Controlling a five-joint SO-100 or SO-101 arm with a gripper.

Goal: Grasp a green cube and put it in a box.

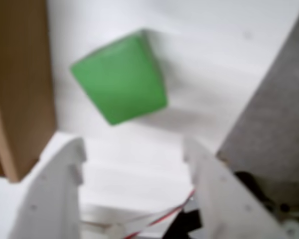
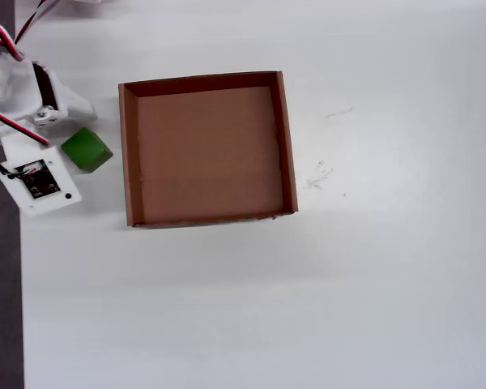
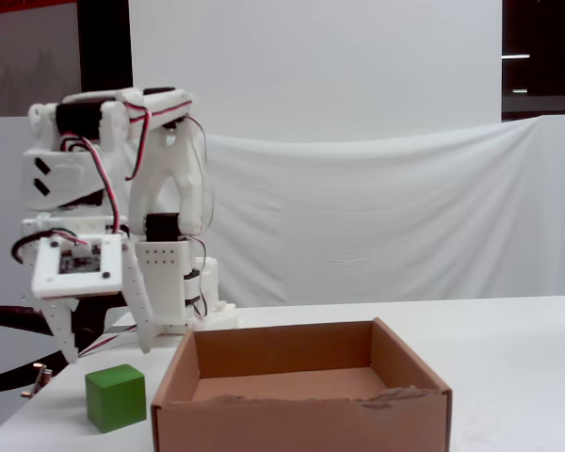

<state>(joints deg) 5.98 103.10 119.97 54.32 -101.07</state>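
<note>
The green cube (image 2: 85, 150) rests on the white table just left of the box (image 2: 128, 154) in the overhead view, a small gap apart from its wall. The box, a shallow brown cardboard tray (image 3: 292, 419), has nothing in it. My gripper (image 3: 108, 353) hangs open a little above the table, just short of the cube. In the wrist view the cube (image 1: 120, 79) lies ahead of the open gripper (image 1: 132, 147), untouched, with bare table between the fingers. The box wall (image 1: 17, 89) fills the left edge there.
A dark grey strip (image 2: 0, 308) runs along the table's left edge in the overhead view, close to the cube, and shows at the right of the wrist view (image 1: 281, 114). The arm's base (image 3: 202, 311) stands behind the box. White cloth hangs behind.
</note>
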